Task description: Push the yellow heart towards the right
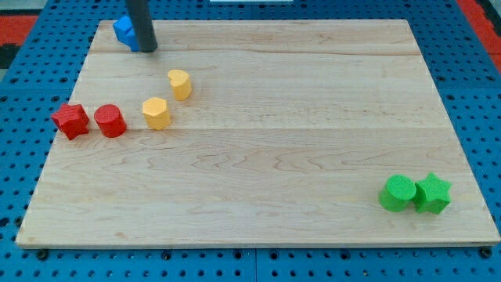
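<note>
A wooden board [258, 196] holds eight small blocks. The yellow heart [180, 84] sits in the board's upper left part, and the push rightward looks not yet begun. My tip [149, 49] rests up and to the left of the heart, well apart from it, touching a blue block [124, 31]. The arm ends in a plain rod, so there is no claw to open or close.

Counted: two yellow, the heart and a hexagon [156, 113] just below-left of it; two red [71, 120] [110, 121] farther left; two blue; two green [398, 193] [432, 193] far to its lower right.

Pale smooth wooden board [258, 157], matt yellow heart [180, 84], dark matt rod [141, 23]
</note>
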Motion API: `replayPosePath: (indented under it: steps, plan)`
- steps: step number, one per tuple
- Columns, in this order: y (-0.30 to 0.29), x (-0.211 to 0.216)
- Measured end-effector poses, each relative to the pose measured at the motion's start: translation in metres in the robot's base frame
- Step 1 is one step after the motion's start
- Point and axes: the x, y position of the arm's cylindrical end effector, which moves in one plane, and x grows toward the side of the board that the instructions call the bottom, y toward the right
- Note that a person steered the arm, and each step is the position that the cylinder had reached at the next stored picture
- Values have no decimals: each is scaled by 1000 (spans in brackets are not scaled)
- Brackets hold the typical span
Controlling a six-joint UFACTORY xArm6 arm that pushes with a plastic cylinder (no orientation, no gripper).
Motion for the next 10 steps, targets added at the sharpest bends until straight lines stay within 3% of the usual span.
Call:
replayPosePath:
  steps: [2,4,6,7,8,9,10]
  plan:
    - [-1,-11]
    - [23,39]
    - [23,41]
    - [-13,75]
    - [-76,84]
    - [-95,92]
    - [-20,96]
